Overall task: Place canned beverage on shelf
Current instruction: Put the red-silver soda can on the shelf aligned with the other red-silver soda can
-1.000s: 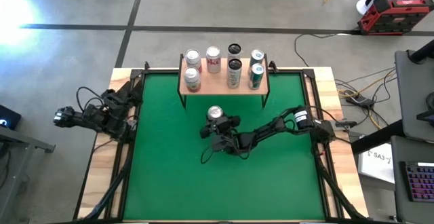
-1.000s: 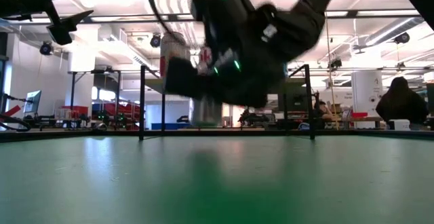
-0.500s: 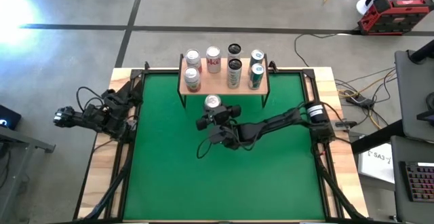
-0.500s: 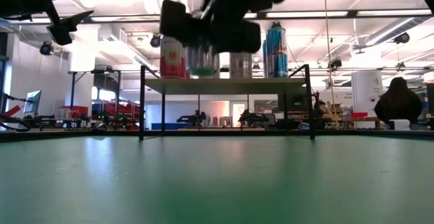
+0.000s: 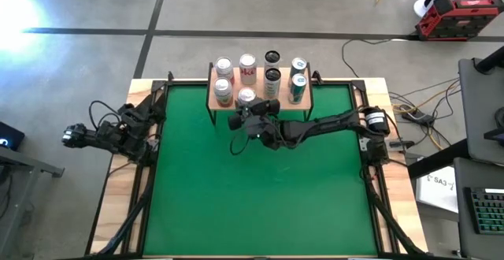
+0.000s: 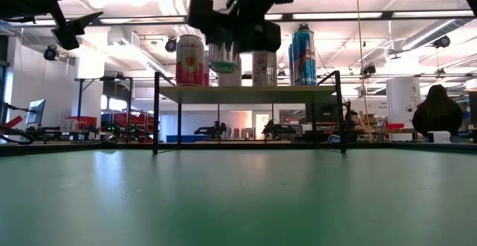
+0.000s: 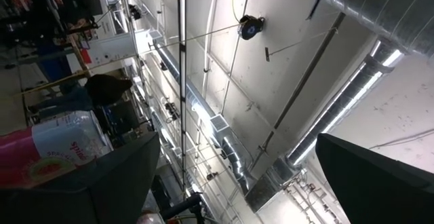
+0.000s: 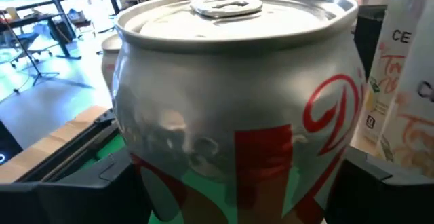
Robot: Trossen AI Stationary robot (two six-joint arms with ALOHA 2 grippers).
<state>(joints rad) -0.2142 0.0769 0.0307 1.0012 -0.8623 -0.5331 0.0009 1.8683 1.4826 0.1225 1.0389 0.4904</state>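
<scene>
The shelf (image 5: 260, 105) is a light-wood board on black legs at the far edge of the green mat; it also shows in the low view (image 6: 283, 93). Several cans stand upright on it. My right gripper (image 5: 248, 110) is shut on a silver can with red markings (image 5: 246, 97), held over the board's front edge between two standing cans. In the low view the can (image 6: 223, 58) hangs just above the board. My left gripper (image 5: 69, 136) waits open and empty off the table's left edge. My right gripper pinches the can's side wall (image 8: 169, 176) between its two fingers (image 8: 81, 183), low on the can's body. The fingers lie level and come from the table's near side. The can stands upright, top up, lifted clear a little above the shelf board.
On the shelf a silver can (image 5: 223, 90) stands left of the held can and a dark-topped can (image 5: 272, 79) stands right of it, with more cans behind. A person (image 6: 440, 112) sits far off in the room. The green mat (image 5: 252, 197) is bare in front of the shelf.
My right gripper has gone up and toward the table's far edge with the can, from above the mat's middle to the shelf's front edge. The can has stayed upright and now hangs above board height.
</scene>
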